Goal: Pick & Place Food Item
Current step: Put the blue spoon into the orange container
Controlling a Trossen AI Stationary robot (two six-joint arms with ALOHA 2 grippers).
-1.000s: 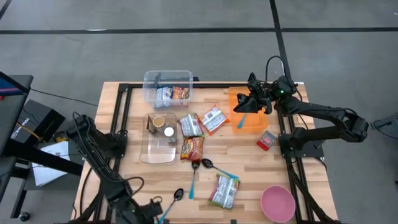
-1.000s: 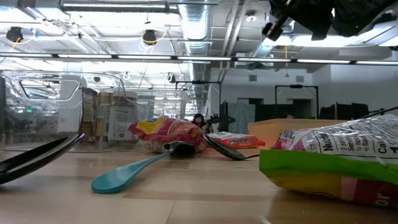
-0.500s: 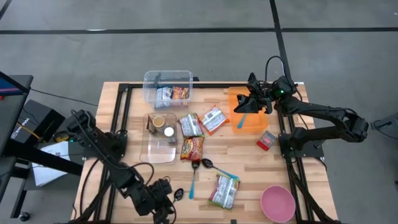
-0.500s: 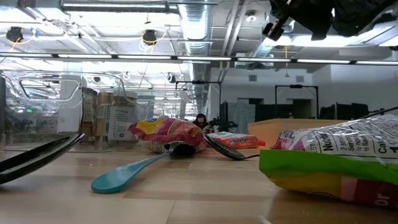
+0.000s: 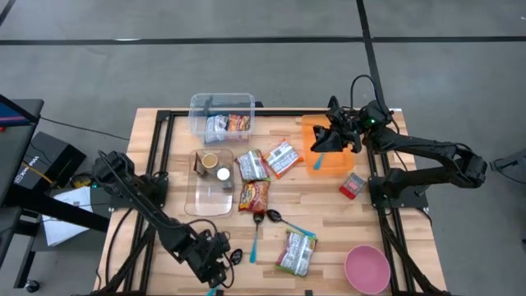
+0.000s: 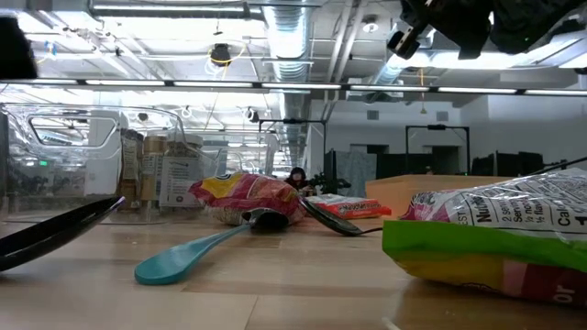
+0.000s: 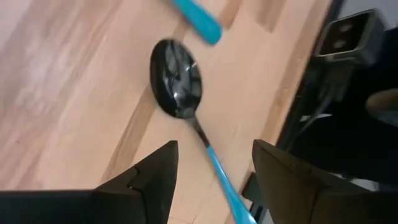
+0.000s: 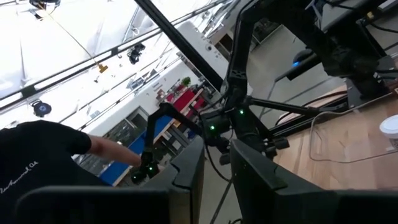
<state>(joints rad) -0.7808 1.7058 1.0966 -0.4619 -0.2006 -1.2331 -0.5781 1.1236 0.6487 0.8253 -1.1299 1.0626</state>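
Observation:
Food packets lie flat mid-table: a red one (image 5: 255, 196), two silvery ones (image 5: 253, 164) (image 5: 283, 156) and a green-edged one (image 5: 296, 252). Two more packets (image 5: 227, 124) sit in a clear bin (image 5: 201, 105). My left gripper (image 5: 222, 265) hangs open, pointing steeply down, near the front edge over a black spoon (image 7: 177, 81). The spoon's blue handle (image 7: 222, 177) runs between the fingers (image 7: 146, 180), and they are not touching it. My right gripper (image 5: 329, 136) is held high over the orange bin (image 5: 333, 164), its fingers (image 8: 189, 168) slightly apart with nothing between them.
A clear tray (image 5: 205, 197) holds two small jars (image 5: 215, 167). A teal spoon (image 5: 256, 238) and a second black spoon (image 5: 274, 216) lie mid-front. A pink bowl (image 5: 366, 268) and a small red packet (image 5: 352, 185) are at the right. Black frame rails (image 5: 156, 156) run along the table's sides.
My left gripper has moved from the front edge toward the table's middle, coming down over the black spoon while tipping to point more steeply down and rolling. The spoon and the packets have stayed in place.

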